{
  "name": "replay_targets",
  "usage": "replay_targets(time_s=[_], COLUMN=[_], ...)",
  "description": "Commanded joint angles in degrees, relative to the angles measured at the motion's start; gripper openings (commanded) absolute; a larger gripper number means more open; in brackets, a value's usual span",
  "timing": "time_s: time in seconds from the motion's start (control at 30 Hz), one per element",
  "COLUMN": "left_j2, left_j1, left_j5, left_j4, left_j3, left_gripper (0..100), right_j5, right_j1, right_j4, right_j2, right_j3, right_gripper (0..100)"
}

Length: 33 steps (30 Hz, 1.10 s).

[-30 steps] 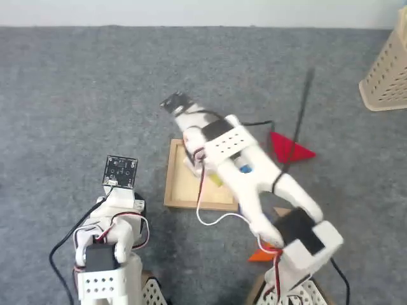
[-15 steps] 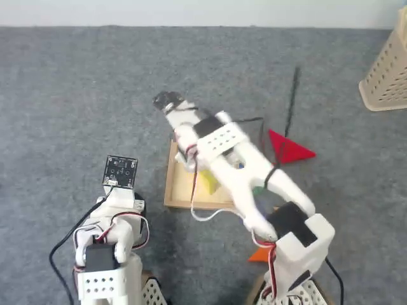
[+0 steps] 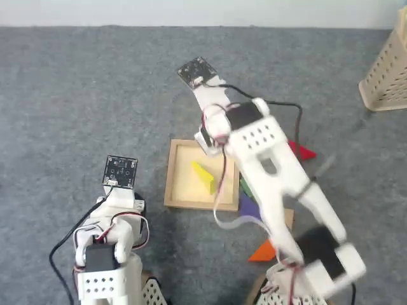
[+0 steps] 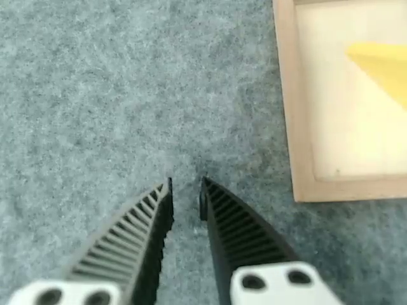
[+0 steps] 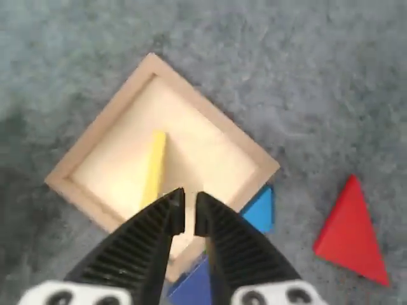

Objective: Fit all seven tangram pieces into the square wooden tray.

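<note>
the square wooden tray [image 3: 170, 175] lies on the grey table [image 3: 76, 95] between the two arms. one yellow piece [image 3: 205, 176] rests inside it, on the pale floor toward the side nearer the right arm.

the right arm [image 3: 273, 171] stretches out over that side of the tray. in its wrist view the right pincer [image 5: 189, 198] hangs above the tray floor, just beside one end of the yellow piece. it is clenched to a thin slit and grasps nothing.

the other pieces lie outside the tray:
- a blue piece [image 5: 261, 210] lies just beside the outer rim
- a green piece [image 3: 244, 187] and a purple piece [image 3: 250, 206] peek out from under the right arm, close against the tray's right edge (how they lie under the arm cannot be told)
- a red triangle [image 3: 304, 152] sits on the table, apart from the tray
- an orange piece [image 3: 262, 253] lies near the right arm's base

the left arm [image 3: 108, 235] is folded back at the near left. its left pincer [image 4: 186, 184] hovers over bare table, just beside a corner of the tray. the tips are drawn close, with a sliver of table showing between them, and they hold nothing.

a perforated basket [image 3: 386, 70] stands at the far right edge.
</note>
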Motion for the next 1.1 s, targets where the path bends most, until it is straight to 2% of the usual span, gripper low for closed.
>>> replay_targets(time_s=[0.0, 0.13, 0.27, 0.57, 0.9, 1.07], left_j2=[-1.2, -1.2, -1.2, -1.2, -1.2, -1.2], left_j1=[0.2, 0.2, 0.2, 0.2, 0.2, 0.2], left_j5=[0.4, 0.4, 0.4, 0.4, 0.4, 0.4], left_j4=[0.0, 0.0, 0.0, 0.0, 0.0, 0.0], left_j3=[-0.5, -0.5, -0.5, -0.5, -0.5, -0.5], left_gripper=[7, 7, 7, 7, 7, 7], right_j5=[2.4, 2.3, 2.5, 2.9, 4.7, 5.1], right_j1=[-6.6, -11.2, -11.7, -2.1, -0.7, 0.2], right_j4=[-0.9, -8.6, -11.6, -15.9, -16.4, -16.7], right_j2=[-13.1, -15.6, -11.8, -3.4, -2.5, 4.2], right_j3=[8.0, 18.8, 21.8, 20.7, 21.0, 20.4], right_gripper=[0.6, 0.7, 0.7, 0.7, 0.9, 0.9])
